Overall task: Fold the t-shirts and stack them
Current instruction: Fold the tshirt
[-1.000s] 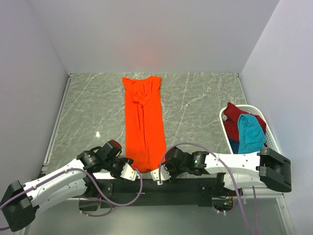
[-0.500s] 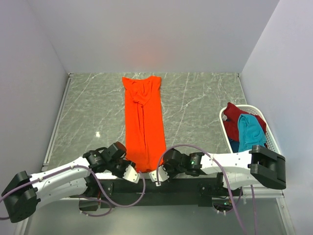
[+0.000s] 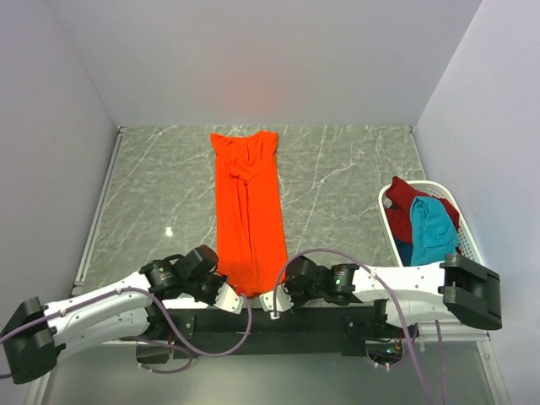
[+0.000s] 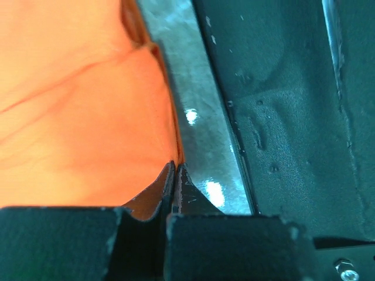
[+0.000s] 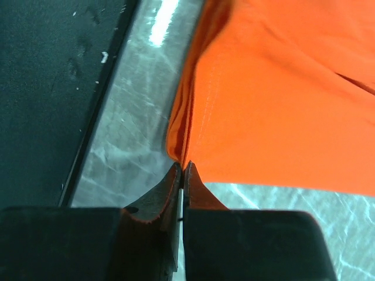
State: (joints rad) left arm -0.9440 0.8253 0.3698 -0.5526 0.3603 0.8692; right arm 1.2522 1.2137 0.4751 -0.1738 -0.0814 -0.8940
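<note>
A bright orange t-shirt [image 3: 246,211] lies folded into a long narrow strip down the middle of the table, its hem at the near edge. My left gripper [image 3: 229,297] is at the hem's near left corner. In the left wrist view that gripper [image 4: 176,165] is shut, with the orange cloth [image 4: 82,117] running into its tips. My right gripper [image 3: 268,302] is at the near right corner. In the right wrist view it [image 5: 183,165] is shut on the corner of the orange cloth [image 5: 281,99]. Teal [image 3: 430,228], dark red [image 3: 405,196] and blue [image 3: 403,251] t-shirts lie in the basket.
A white plastic basket [image 3: 385,202] stands at the right side of the grey marble table [image 3: 152,194]. White walls close the table at the back and on both sides. The black base rail [image 3: 321,325] runs along the near edge, just on the near side of both grippers.
Both grippers have closed from about half open to shut at the shirt's near corners. Both arms shifted slightly at the hem. The shirt has not moved.
</note>
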